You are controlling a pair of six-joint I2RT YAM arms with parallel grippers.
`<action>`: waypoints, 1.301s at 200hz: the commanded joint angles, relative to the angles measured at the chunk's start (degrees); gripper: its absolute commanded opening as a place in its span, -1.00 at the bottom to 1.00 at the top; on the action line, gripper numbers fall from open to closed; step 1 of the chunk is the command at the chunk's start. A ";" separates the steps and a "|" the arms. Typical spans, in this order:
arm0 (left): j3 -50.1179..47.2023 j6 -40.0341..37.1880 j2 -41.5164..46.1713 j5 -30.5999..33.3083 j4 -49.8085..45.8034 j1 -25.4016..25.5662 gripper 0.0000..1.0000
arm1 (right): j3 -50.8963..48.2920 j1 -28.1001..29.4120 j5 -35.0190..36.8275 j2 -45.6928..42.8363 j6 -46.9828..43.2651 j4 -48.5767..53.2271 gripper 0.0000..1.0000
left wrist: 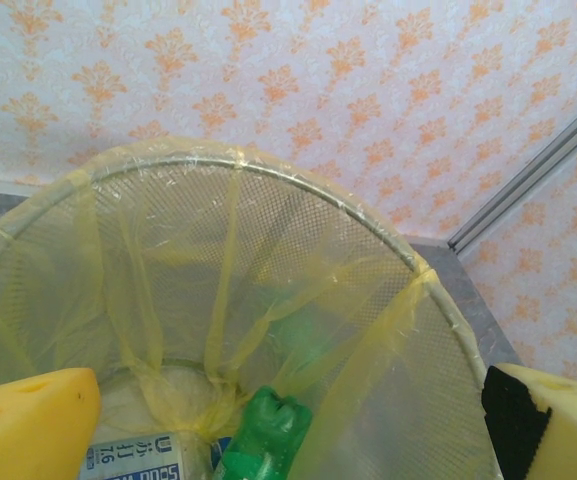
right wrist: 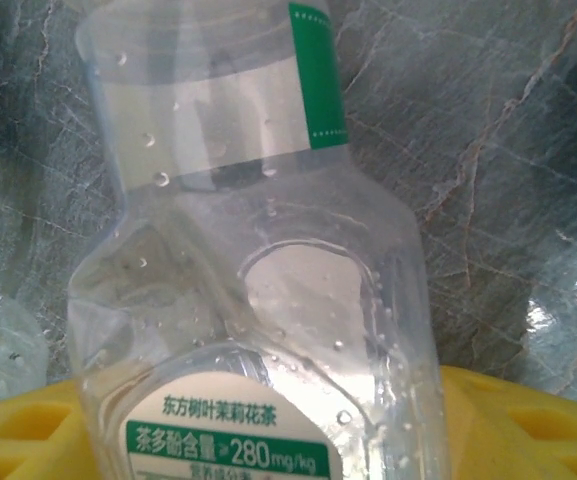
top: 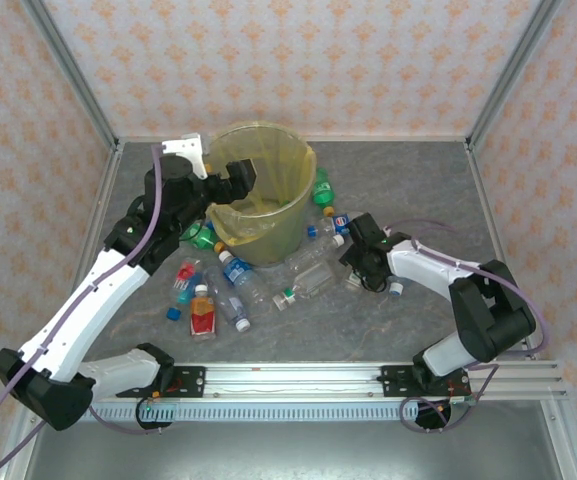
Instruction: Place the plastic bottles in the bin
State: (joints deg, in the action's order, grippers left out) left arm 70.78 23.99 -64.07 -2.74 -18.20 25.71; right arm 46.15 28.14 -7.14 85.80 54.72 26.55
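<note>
Bin — green bottle, white-label btl inside, at btm.

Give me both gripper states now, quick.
Left gripper: open, empty, over the bin.
Right gripper: one finger on each side of the clear bottle; cannot tell if it grips.

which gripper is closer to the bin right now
Left. The left gripper hangs over the bin at its rim; the right gripper is low at a clear bottle, right of the bin.
</note>
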 commanded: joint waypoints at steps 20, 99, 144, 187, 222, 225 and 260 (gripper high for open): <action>-2.02 2.14 3.05 -0.68 0.69 -0.58 0.98 | 1.27 1.03 3.92 -0.03 -2.64 1.94 0.18; -0.63 4.31 2.19 -1.15 0.38 -0.62 0.98 | 5.52 3.56 11.71 -13.41 -5.15 4.46 0.14; 1.57 4.36 0.59 0.10 0.75 -0.62 0.98 | 13.32 4.62 14.68 -19.66 -11.19 3.26 0.07; 3.73 4.10 -0.83 1.34 0.30 -0.58 0.98 | 22.86 8.64 16.16 -19.69 -20.62 -4.12 0.05; 4.93 2.92 -0.90 1.94 -0.50 -0.60 0.99 | 33.59 14.05 18.55 -13.89 -27.06 -6.74 0.05; 4.95 2.76 -0.88 2.02 -0.53 -0.58 0.98 | 34.56 14.50 18.68 -13.26 -27.53 -6.79 0.04; 4.72 2.30 -0.38 2.46 -0.86 -0.59 0.98 | 45.52 19.49 18.82 -4.58 -32.04 -6.59 0.05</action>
State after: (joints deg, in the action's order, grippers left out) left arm 73.89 27.33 -64.99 -2.04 -18.44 25.71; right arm 85.47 44.77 9.63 76.14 28.58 21.08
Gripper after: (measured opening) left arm 0.991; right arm 0.546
